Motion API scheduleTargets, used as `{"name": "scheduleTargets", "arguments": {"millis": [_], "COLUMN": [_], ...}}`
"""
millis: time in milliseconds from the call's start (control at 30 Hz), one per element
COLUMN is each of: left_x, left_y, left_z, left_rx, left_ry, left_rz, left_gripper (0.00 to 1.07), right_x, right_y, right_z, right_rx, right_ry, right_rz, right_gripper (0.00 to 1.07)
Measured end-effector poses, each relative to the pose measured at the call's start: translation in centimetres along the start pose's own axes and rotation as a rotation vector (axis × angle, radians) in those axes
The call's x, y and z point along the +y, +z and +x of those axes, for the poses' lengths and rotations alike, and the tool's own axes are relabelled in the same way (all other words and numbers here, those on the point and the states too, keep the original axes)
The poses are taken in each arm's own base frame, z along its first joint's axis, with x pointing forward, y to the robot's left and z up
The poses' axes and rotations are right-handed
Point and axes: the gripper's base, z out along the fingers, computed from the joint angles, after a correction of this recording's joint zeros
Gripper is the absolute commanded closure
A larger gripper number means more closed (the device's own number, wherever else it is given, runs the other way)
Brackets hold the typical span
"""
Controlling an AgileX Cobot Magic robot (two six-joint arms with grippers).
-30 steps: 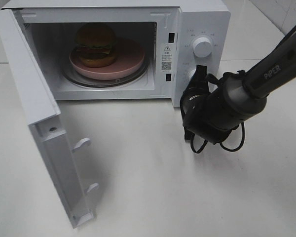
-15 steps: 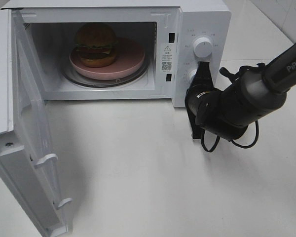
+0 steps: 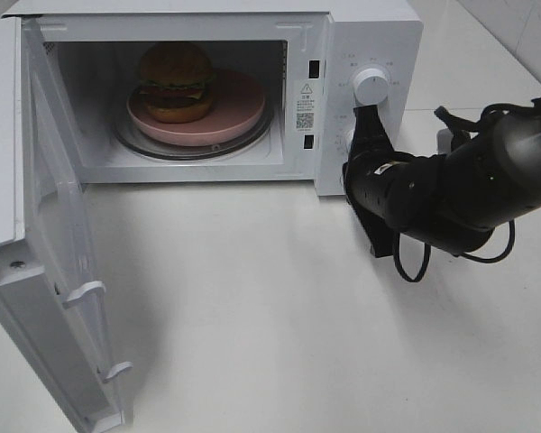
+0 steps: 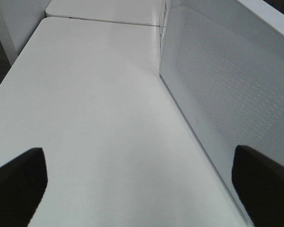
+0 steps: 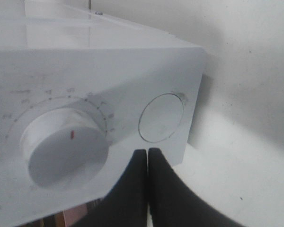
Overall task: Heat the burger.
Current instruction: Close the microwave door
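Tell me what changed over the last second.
The microwave door swung further open toward the left edge of the overhead view, then stopped. The right gripper, shut and empty, rose from in front of the lower dial to between the two dials, and its arm swung lower and further right. Nothing was grasped or released. The burger on the pink plate stayed put inside.

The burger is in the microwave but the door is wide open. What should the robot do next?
Probably swing the door shut. The burger already sits on the pink plate inside, and the right claw, shut, is by the knobs; heating likely needs the door closed first.
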Motion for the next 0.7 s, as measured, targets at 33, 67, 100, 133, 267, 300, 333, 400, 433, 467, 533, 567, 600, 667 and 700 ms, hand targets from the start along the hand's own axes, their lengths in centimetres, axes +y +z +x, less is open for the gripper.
{"name": "scheduleTargets", "arguments": {"millis": [33, 67, 100, 133, 267, 300, 333, 400, 433, 467, 533, 567, 600, 667, 700], "left_x": [0.0, 0.0, 0.0, 0.0, 0.0, 0.0, 0.0, 0.0, 0.0, 0.0, 0.0, 0.0, 0.0, 0.0, 0.0], "left_y": [0.0, 0.0, 0.0, 0.0, 0.0, 0.0, 0.0, 0.0, 0.0, 0.0, 0.0, 0.0, 0.0, 0.0, 0.0], "left_z": [0.0, 0.0, 0.0, 0.0, 0.0, 0.0, 0.0, 0.0, 0.0, 0.0, 0.0, 0.0, 0.0, 0.0, 0.0], "left_rx": [0.000, 0.000, 0.000, 0.000, 0.000, 0.000, 0.000, 0.000, 0.000, 0.000, 0.000, 0.000, 0.000, 0.000, 0.000], "left_ry": [0.000, 0.000, 0.000, 0.000, 0.000, 0.000, 0.000, 0.000, 0.000, 0.000, 0.000, 0.000, 0.000, 0.000, 0.000], "left_rz": [0.000, 0.000, 0.000, 0.000, 0.000, 0.000, 0.000, 0.000, 0.000, 0.000, 0.000, 0.000, 0.000, 0.000, 0.000], "left_gripper": [0.09, 0.09, 0.09, 0.09, 0.09, 0.09, 0.09, 0.09, 0.09, 0.09, 0.09, 0.09, 0.09, 0.09, 0.09], "right_x": [0.0, 0.4, 0.7, 0.7, 1.6, 1.6, 1.8, 1.7, 1.6, 1.6, 1.5, 1.5, 1.5, 1.6, 1.6], "right_y": [0.0, -0.6, -0.9, -0.9, -2.2, -2.2, -2.7, -3.1, -3.4, -3.4, -4.3, -4.3, -4.6, -5.1, -5.6], "right_z": [0.0, 0.0, 0.0, 0.0, 0.4, 0.4, 0.7, 0.9, 1.0, 1.0, 1.5, 1.5, 1.6, 1.6, 1.3], "right_rx": [0.000, 0.020, 0.034, 0.034, 0.127, 0.127, 0.177, 0.228, 0.257, 0.257, 0.376, 0.376, 0.409, 0.465, 0.523], "right_ry": [0.000, -0.071, -0.122, -0.122, -0.449, -0.449, -0.579, -0.699, -0.761, -0.761, -0.987, -0.987, -1.046, -1.140, -1.208], "right_rz": [0.000, 0.005, 0.007, 0.007, 0.022, 0.022, 0.033, 0.044, 0.049, 0.049, 0.051, 0.051, 0.045, 0.035, 0.037], "right_gripper": [1.07, 1.07, 1.07, 1.07, 1.07, 1.07, 1.07, 1.06, 1.06, 1.06, 1.06, 1.06, 1.06, 1.06, 1.06]}}
